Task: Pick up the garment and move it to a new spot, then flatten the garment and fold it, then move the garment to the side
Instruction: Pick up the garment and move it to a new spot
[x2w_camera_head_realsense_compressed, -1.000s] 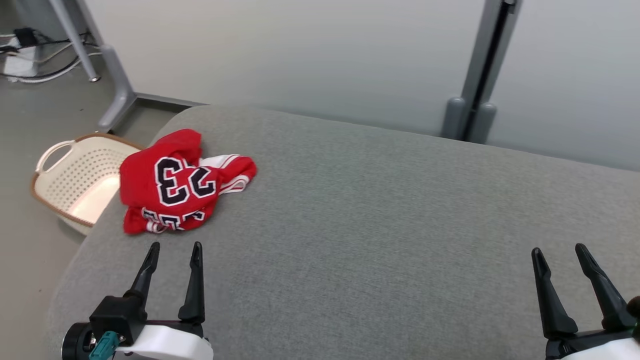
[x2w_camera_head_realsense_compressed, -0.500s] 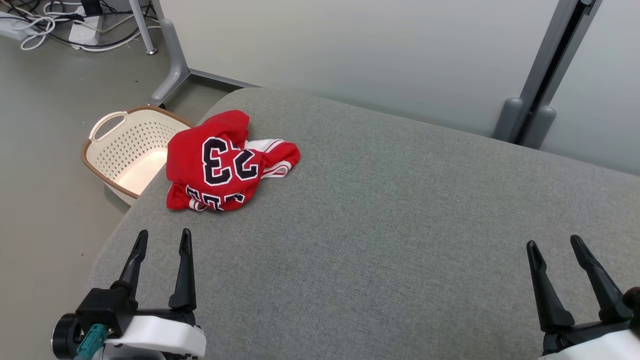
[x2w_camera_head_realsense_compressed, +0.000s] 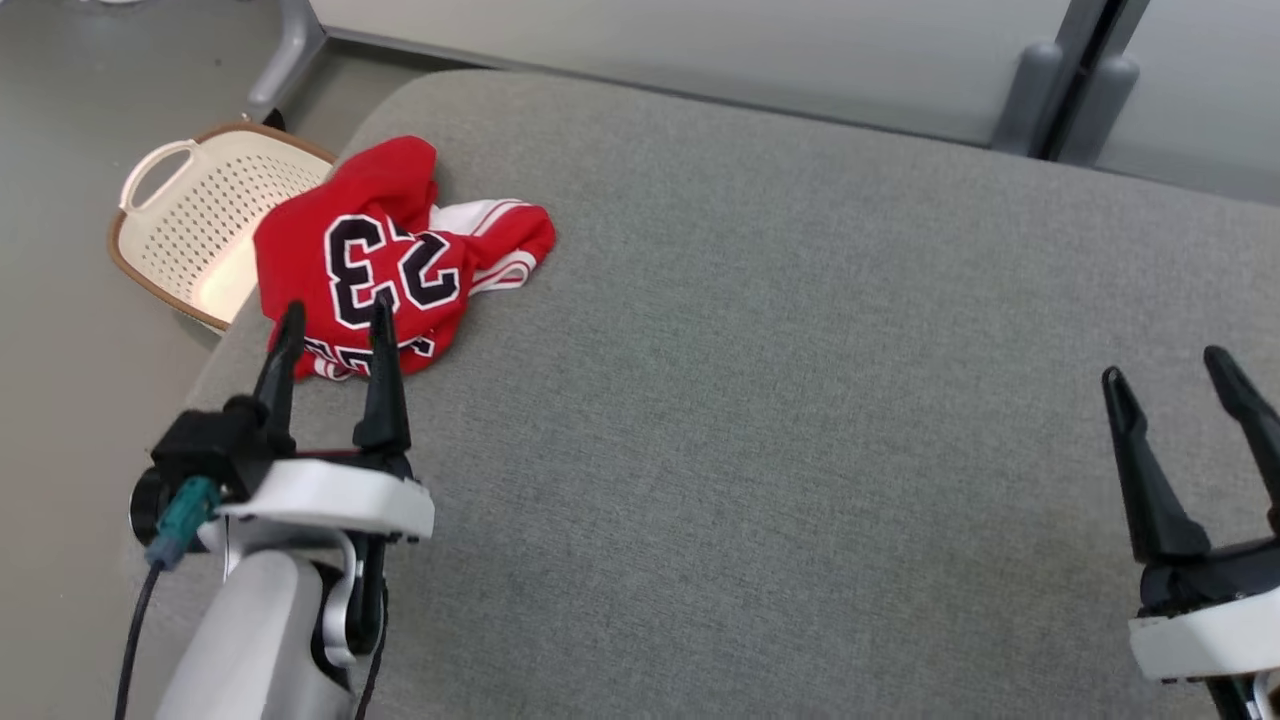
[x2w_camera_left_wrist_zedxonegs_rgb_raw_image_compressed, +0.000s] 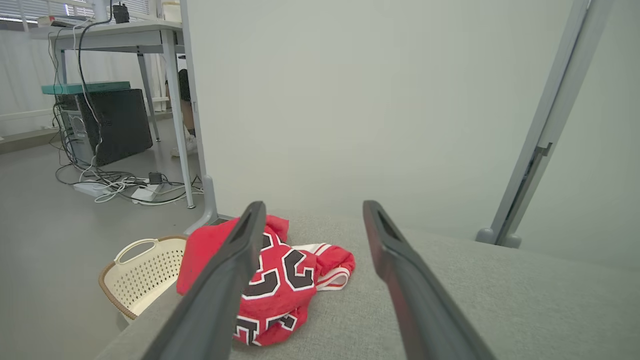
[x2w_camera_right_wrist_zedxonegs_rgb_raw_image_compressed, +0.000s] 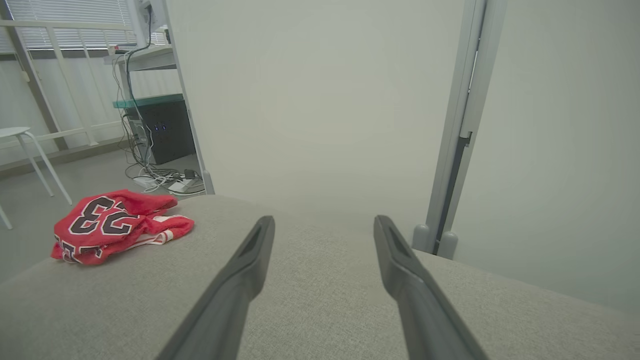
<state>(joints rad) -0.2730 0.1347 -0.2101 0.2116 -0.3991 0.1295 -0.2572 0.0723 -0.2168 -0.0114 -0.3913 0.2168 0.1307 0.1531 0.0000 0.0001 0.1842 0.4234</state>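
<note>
My left gripper (x2w_camera_head_realsense_compressed: 336, 308) was spread wide and empty. The crumpled red jersey with the black-and-white 23 (x2w_camera_head_realsense_compressed: 395, 180) lay just ahead of its tips and a little to their left, near the far left corner of the grey fabric-covered cushion (x2w_camera_head_realsense_compressed: 750, 350). My right gripper (x2w_camera_head_realsense_compressed: 1165, 364) was also spread and held nothing, with the jersey well off to its left.

The heap sat close to the cushion's rounded left edge, and the cream perforated plastic basket (x2w_camera_head_realsense_compressed: 200, 200) stood on the floor just beyond. I judged that a nudge before my fingers closed could tip the jersey over that edge. Pinching only the top fold could leave the rest trailing, and going too deep could snag the upholstery.

Between my two grippers the cushion lay bare, giving ample room to set the jersey down. Ahead, the pale partition wall (x2w_camera_head_realsense_compressed: 650, 40) stood close behind the far edge.
</note>
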